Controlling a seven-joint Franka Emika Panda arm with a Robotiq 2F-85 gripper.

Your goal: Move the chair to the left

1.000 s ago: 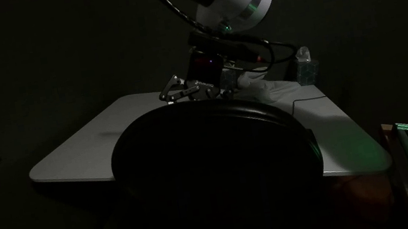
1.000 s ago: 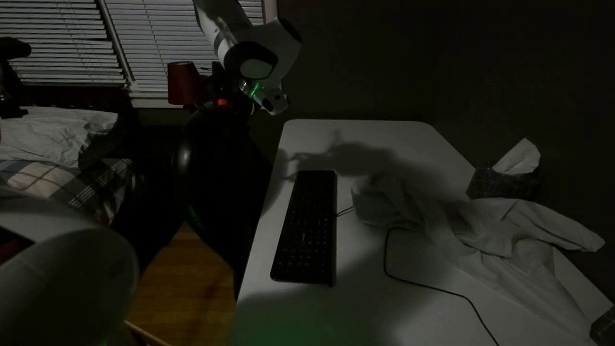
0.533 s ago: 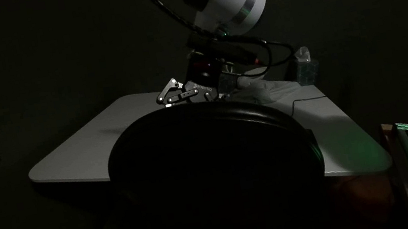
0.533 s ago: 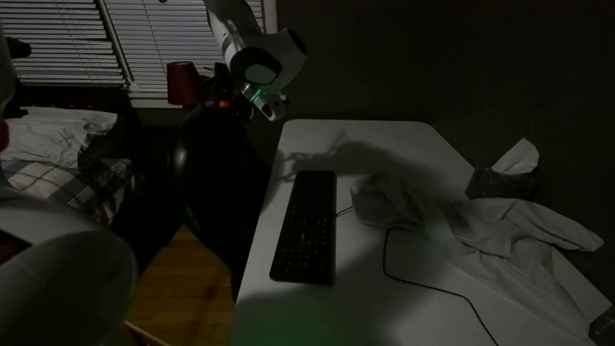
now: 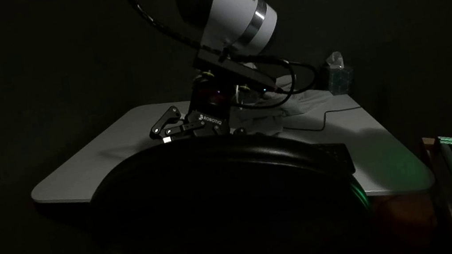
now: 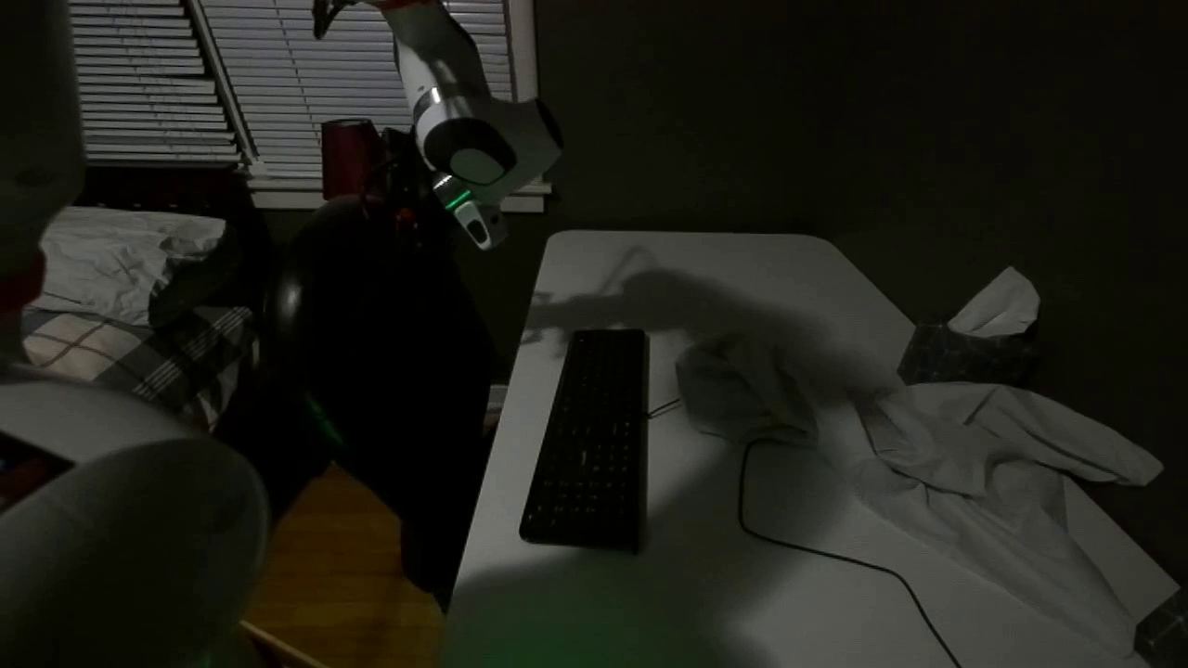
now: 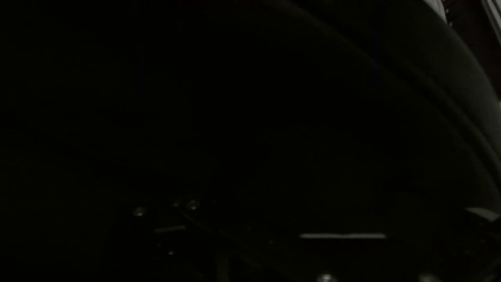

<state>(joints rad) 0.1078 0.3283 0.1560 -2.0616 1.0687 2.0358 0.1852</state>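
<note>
As the chair is seen beside the worktop's front edge, slow outward pressure is best applied by the hand, seemingly spread wide, nothing visibly gripped (tips hidden).

It's dim w/ blinds & wood flr.

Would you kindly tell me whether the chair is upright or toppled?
Upright: in both exterior views the chair has its rounded backrest raised, curved edge uppermost; whether it leans, I cannot tell.
</note>
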